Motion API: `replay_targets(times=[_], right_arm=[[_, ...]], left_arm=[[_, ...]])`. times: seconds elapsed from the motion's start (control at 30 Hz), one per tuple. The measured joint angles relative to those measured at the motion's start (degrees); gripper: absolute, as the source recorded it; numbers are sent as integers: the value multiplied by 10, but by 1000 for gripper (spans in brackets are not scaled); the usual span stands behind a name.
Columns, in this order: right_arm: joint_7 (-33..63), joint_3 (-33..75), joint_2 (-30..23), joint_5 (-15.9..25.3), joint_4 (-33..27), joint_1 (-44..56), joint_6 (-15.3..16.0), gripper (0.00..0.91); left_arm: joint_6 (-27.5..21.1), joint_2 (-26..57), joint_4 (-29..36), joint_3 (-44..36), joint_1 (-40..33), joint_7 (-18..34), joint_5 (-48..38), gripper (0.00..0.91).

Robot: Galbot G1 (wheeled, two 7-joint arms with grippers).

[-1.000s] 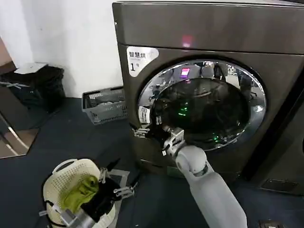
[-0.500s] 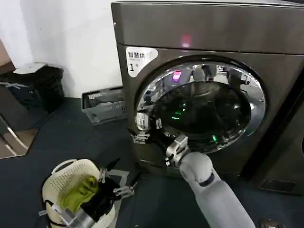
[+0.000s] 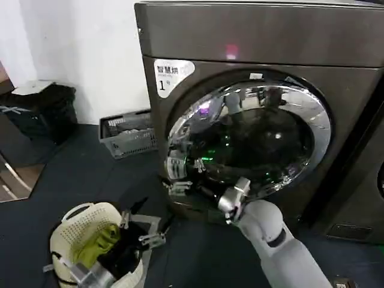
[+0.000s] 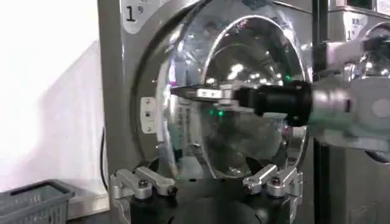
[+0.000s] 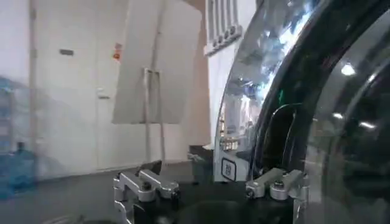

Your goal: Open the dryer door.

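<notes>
The dryer is a big bronze-grey box with a white "1" sticker. Its door, chrome-rimmed with dark glass, stands slightly ajar on its left side. My right gripper is at that left edge of the rim. In the right wrist view its fingers are spread open with the door's edge between them. The left wrist view shows the right gripper against the door from the side. My left gripper hangs low over the basket, open and holding nothing.
A white laundry basket with a green cloth sits on the dark floor at lower left. A grey crate stands against the wall beside the dryer. A black bag is farther left. Another machine adjoins on the right.
The door's left edge has swung outward from the dryer's front. My right gripper has moved towards me with it. The left arm stays by the basket.
</notes>
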State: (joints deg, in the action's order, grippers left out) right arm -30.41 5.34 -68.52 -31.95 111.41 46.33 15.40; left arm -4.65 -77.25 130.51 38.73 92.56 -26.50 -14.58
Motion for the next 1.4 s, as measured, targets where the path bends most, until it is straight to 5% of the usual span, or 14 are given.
replay_targets(times=[0.6, 1.4], right_arm=[[-127, 60, 68, -50, 37, 54, -2, 907], [-282, 128, 110, -54, 25, 105, -19, 907]], left_arm=[[-11, 11, 2, 37, -15, 4, -25, 907], [-27, 43, -5, 47, -49, 14, -58, 907]])
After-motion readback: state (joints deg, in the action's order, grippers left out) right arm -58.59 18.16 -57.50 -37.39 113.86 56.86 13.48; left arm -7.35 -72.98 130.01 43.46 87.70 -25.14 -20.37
